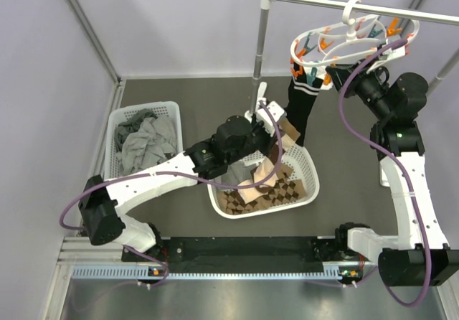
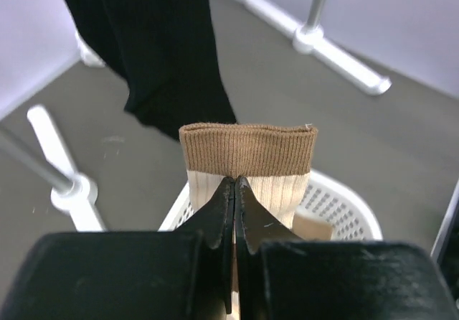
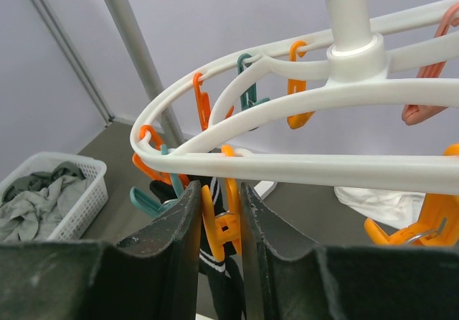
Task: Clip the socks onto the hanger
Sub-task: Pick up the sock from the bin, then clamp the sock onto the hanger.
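Note:
My left gripper [image 1: 278, 138] is shut on the brown-banded cuff of a tan sock [image 2: 247, 155], held above the middle basket; the sock's foot hangs down [image 1: 264, 168]. The white oval hanger [image 1: 349, 39] hangs from the rail at the back right. A black sock [image 1: 302, 108] hangs clipped at its left end and also shows in the left wrist view [image 2: 154, 54]. My right gripper [image 3: 219, 191] is shut on an orange peg [image 3: 228, 219] under the hanger's ring [image 3: 301, 163], with the black sock [image 3: 215, 270] just behind it.
A white mesh basket [image 1: 171, 108] at the left holds grey garments. The middle basket [image 1: 311, 169] holds a brown diamond-patterned cloth [image 1: 276, 194]. The rack's pole [image 1: 261, 44] and white feet [image 2: 337, 56] stand behind. Grey walls close in both sides.

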### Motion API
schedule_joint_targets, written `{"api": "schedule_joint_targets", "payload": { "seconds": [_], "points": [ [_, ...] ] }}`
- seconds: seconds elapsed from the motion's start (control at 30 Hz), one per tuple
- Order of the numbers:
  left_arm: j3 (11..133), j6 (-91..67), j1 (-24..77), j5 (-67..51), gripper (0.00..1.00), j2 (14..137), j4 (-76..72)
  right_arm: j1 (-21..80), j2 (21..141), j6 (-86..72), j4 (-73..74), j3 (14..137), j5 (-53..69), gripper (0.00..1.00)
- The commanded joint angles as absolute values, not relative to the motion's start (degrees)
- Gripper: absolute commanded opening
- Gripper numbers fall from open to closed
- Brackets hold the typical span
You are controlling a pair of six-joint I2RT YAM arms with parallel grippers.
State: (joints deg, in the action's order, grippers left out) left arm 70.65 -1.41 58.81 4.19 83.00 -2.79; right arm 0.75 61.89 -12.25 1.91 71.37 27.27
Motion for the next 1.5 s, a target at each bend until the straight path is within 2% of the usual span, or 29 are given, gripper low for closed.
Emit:
{"api": "schedule_joint_targets", "payload": {
  "seconds": [0.0, 0.67, 1.47],
  "points": [
    [76.54, -2.72, 58.80, 0.27, 0.00, 83.75, -13.18, 1.67, 61.00, -13.71, 5.98, 73.56, 29.71, 0.03],
    [90.79, -4.39, 56.96, 2.11, 0.00, 100.54, -23.73, 1.58, 60.73, -17.14, 5.89, 75.67, 29.97, 0.01],
    [96.15, -6.06, 54.32, 0.26, 0.00, 104.68, -24.79, 1.67, 60.64, -17.58, 6.42, 75.94, 31.47, 0.01]
  ]
}}
